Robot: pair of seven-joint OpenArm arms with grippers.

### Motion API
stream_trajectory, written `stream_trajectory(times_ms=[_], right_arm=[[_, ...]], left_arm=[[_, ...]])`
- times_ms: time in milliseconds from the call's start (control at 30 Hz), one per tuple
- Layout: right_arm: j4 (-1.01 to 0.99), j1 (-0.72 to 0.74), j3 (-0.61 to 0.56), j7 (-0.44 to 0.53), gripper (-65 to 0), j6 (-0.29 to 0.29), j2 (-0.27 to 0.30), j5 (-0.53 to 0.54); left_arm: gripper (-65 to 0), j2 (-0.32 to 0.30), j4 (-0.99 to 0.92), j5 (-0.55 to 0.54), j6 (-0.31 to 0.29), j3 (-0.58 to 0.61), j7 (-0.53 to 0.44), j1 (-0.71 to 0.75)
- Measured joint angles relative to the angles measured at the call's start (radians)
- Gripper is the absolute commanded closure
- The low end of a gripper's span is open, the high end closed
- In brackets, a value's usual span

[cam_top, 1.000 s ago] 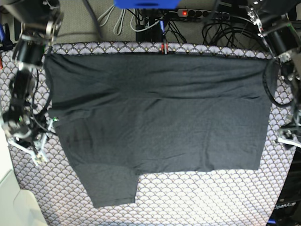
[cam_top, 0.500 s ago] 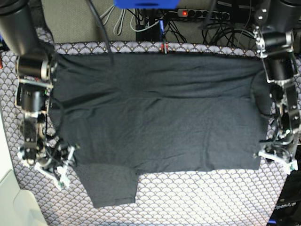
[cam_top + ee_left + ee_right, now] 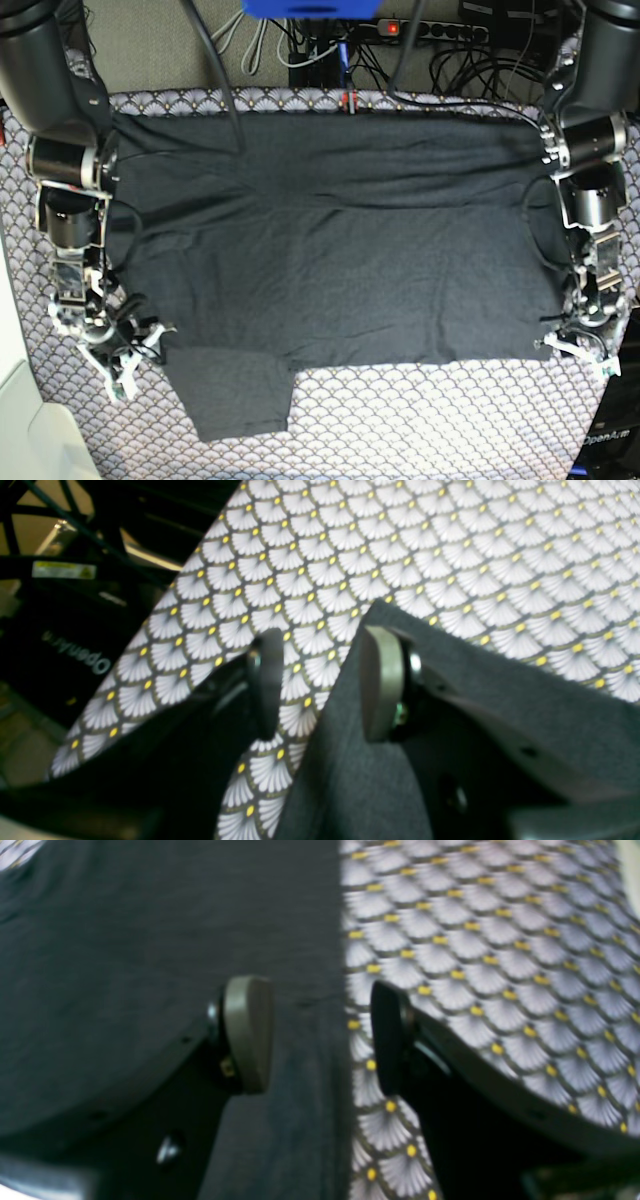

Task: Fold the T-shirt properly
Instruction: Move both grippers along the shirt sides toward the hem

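The T-shirt (image 3: 340,260) lies spread flat on the scallop tablecloth (image 3: 420,420) – both arms are down at its near corners, left gripper (image 3: 320,685) and right gripper (image 3: 320,1035) each part open, straddling the shirt's edge, nothing pinched yet.

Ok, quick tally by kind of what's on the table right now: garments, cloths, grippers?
T-shirt: 1, dark grey, spread flat
Tablecloth: 1, scallop-patterned
Grippers: 2, left gripper at the shirt's near corner, right gripper at its opposite edge; both open, astride the fabric edge
Total: 4
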Motion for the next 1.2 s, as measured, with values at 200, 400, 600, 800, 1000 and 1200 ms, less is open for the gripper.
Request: stream_trajectory(times_ms=[200,400,600,800,1000,1200], right_arm=[[-0.078,-0.005,0.001,0.092,-33.1,-0.098,0.009,0.000],[-0.145,-0.014,0.001,0.134,-33.1,-0.112,0.013,0.003],[-0.144,-0.034,0.001,0.145,-33.1,-0.113,0.013,0.003],[-0.147,-0.046,-0.001,0.134,-32.8,-0.112,0.009,0.003],[-0.144,-0.067,-0.001,0.154,-32.4,-0.112,0.009,0.008],[-0.138,-0.083,-0.001,0.164,-20.4,-0.092,0.009,0.023]], left_arm=[[-28.2,0.006,-0.001,0.002,0.003,0.000,-0.018,0.000],[-28.7,0.030,0.023,0.009,0.000,0.000,-0.012,0.053],[-28.7,0.022,0.064,0.006,0.000,0.000,-0.008,0.095],[-28.7,0.023,0.066,0.006,-0.001,0.000,-0.006,0.105],[-28.8,0.022,0.066,0.007,0.000,0.000,-0.006,0.105],[-28.8,0.023,0.066,0.010,0.000,0.000,-0.006,0.105]])
